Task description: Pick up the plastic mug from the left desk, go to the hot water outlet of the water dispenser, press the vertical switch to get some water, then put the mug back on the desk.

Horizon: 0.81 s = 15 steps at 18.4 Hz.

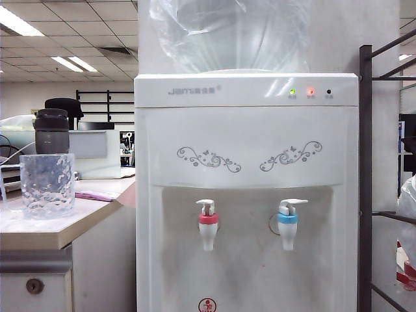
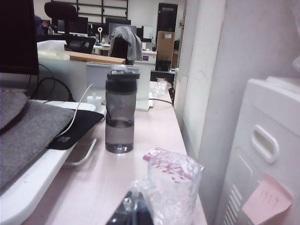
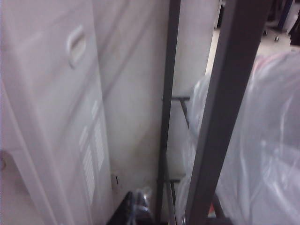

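**Both arms low, mug standing on the surface beside the dispenser**

In the left wrist view we see only the dark tips of the left gripper (image 2: 133, 213) at the frame's lower edge, wrapped in crinkled clear film; the fingers are closed together with nothing between them. Just beyond them stands the plastic mug (image 2: 174, 187), upright on the pale surface (image 2: 140, 136), untouched. Farther along the same surface a smoky-grey bottle (image 2: 120, 112) with a black lid stands upright, with a white cable (image 2: 77, 117) and a grey cloth (image 2: 28, 131) off to its side. A pink sticky note (image 2: 267, 199) clings to the white side of the water dispenser (image 2: 267, 140).

The right gripper (image 3: 136, 208) shows as a dark, film-wrapped tip in the right wrist view; we cannot tell from this blurred view whether its fingers are apart or together. It sits near the dispenser's side panel and a dark metal rack (image 3: 225, 108), with clear plastic wrap (image 3: 267, 140) beyond.

In the exterior view neither arm appears. The mug sits at 9 o'clock on the left desk, near its front edge, the grey bottle directly behind it. The dispenser fills the centre. The hot water outlet (image 1: 208, 227), red-collared, is at about 6 o'clock, its vertical switch (image 1: 207, 207) standing on top; the blue-collared tap (image 1: 288, 224) is toward 4 o'clock. A green and a red indicator light (image 1: 301, 92) glow at 1 o'clock.
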Tool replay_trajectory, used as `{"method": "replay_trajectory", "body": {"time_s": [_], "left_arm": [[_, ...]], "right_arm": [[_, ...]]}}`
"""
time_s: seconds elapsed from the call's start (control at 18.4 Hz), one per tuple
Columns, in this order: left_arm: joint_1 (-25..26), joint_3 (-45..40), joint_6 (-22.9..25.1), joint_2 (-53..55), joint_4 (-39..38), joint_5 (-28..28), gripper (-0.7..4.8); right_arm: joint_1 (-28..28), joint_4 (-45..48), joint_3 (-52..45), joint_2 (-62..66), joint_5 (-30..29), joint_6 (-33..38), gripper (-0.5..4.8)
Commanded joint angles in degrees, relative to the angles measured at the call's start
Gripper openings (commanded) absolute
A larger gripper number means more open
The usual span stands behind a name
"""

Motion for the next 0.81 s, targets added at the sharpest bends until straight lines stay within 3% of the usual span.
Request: {"method": "replay_trajectory", "body": {"time_s": [0.05,0.16,0.22,0.27,0.33,0.38,0.43,0.49,0.81], "left_arm": [[0.0,0.1,0.1,-0.1,1.3,-0.1,-0.06],[0.0,0.0,0.0,-0.1,-0.9,-0.1,-0.06],[0.0,0.2,-2.7,-0.1,8.5,-0.1,-0.05],[0.0,1.2,-5.2,-0.1,12.7,-0.9,0.47],[0.0,3.1,-5.3,0.0,9.0,-1.8,2.02],[0.0,3.9,-5.4,0.2,7.2,-2.2,2.59],[0.0,4.4,-10.2,4.1,8.9,-2.2,3.86],[0.0,4.4,-11.7,13.5,14.6,-2.4,4.68],[0.0,4.5,-11.3,43.3,30.5,-5.8,4.79]], "right_arm": [[0.0,3.8,0.0,0.0,-0.1,0.3,-0.05],[0.1,3.1,0.0,0.0,-0.1,0.5,-0.05],[0.1,3.3,0.0,0.0,-0.1,0.7,-0.05],[0.1,3.7,0.0,0.0,-0.1,0.7,-0.05],[0.1,3.7,0.0,0.0,-0.1,0.7,-0.05],[0.1,3.7,0.0,0.0,-0.1,0.7,-0.05],[0.1,3.2,0.0,0.0,-0.1,0.7,0.04],[0.1,0.7,0.0,0.0,-0.1,0.7,0.04],[0.1,-1.0,0.0,0.0,0.1,0.7,0.03]]}}
